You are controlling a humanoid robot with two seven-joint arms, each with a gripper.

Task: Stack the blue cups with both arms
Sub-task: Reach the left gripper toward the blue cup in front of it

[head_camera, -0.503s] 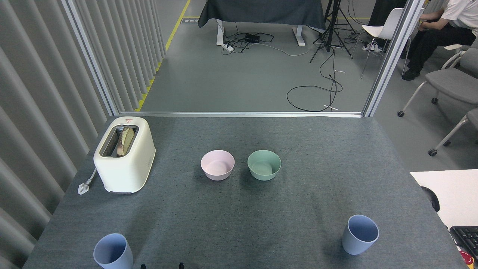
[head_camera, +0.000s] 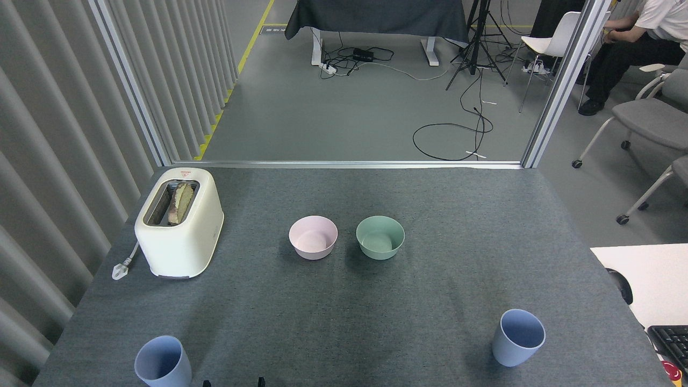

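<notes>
**Blue cups apart, neither one held**

Blue plastic cups stand upright on the grey table (head_camera: 376, 322), mouths up and long axes vertical; the left cup (head_camera: 161, 363) sits at the near left edge of the view, the right cup (head_camera: 517, 337) near the front right, well apart from each other. Two small dark tips (head_camera: 231, 382) show at the bottom edge, just beside the left cup; these may be gripper parts, but whether either gripper is open or closed cannot be told. Judged by side, the left arm is nearer the left cup and the right arm nearer the right cup; stacking has not begun.

Containers: both cups appear empty; the pink bowl (head_camera: 313, 237) and the green bowl (head_camera: 380, 236), side by side at table centre, are empty; the white toaster (head_camera: 180, 226) at far left holds toast (head_camera: 180, 203) in its slot.
</notes>
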